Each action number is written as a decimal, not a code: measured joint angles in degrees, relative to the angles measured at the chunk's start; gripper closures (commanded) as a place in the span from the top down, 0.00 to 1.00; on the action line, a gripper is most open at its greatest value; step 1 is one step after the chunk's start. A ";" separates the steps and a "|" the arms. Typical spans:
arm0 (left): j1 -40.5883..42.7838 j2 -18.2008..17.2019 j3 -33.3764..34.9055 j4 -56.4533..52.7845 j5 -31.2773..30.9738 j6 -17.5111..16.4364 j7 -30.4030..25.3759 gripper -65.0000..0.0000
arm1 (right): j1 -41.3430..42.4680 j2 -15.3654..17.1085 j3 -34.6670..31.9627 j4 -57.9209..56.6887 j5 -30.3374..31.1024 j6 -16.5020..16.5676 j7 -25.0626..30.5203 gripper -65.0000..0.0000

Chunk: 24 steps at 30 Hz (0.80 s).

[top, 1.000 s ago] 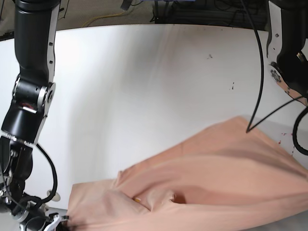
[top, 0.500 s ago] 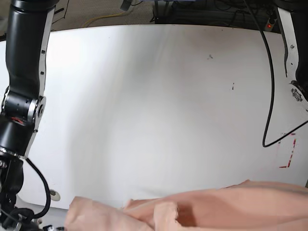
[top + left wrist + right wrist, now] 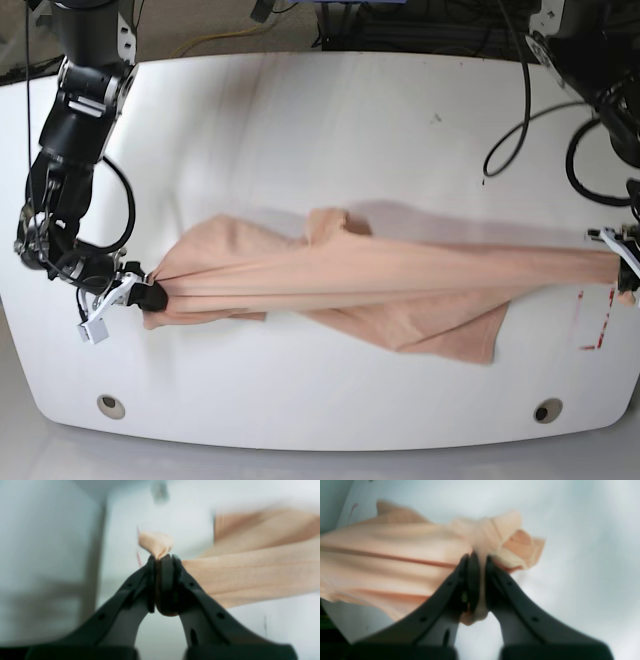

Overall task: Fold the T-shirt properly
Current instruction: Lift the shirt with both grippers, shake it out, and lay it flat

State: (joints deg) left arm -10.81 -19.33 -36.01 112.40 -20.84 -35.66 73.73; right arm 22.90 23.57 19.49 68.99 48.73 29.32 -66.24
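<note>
The peach T-shirt (image 3: 380,275) hangs stretched into a long band across the white table (image 3: 330,130), pulled taut between my two grippers. My right gripper (image 3: 152,295) is at the left of the base view, shut on one end of the T-shirt (image 3: 402,555); cloth bunches out past its fingertips (image 3: 472,562). At the far right of the base view my left gripper (image 3: 625,270) is shut on the other end, with a small tuft of the T-shirt (image 3: 156,542) poking out beyond its fingers (image 3: 167,565). A loose flap sags below the band toward the right.
Red tape marks (image 3: 600,320) lie on the table near the right edge, beside my left gripper. Two round holes (image 3: 110,405) sit near the table's front corners. Black cables (image 3: 520,120) hang at the back right.
The T-shirt was held up higher and nearer the front, already stretched; now it is drawn out in a taut band across the middle. Both arms have swung back and down.
</note>
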 measured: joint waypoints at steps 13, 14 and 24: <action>21.64 3.26 -2.60 -0.04 1.18 -3.43 -10.71 0.00 | -17.53 -0.85 1.53 7.28 7.30 -0.81 0.42 0.19; 22.64 3.23 -2.58 -0.07 1.25 -3.41 -11.06 0.00 | -18.43 -0.85 1.51 8.74 7.58 -0.81 0.48 0.26; 27.04 2.78 -2.73 -0.68 1.49 -3.43 -11.74 0.00 | -30.03 -4.02 9.11 16.65 7.89 -0.90 0.83 0.67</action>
State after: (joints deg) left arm 16.23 -16.56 -38.74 111.72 -19.35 -39.09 62.00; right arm -7.14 19.55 28.60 85.65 56.62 28.42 -65.41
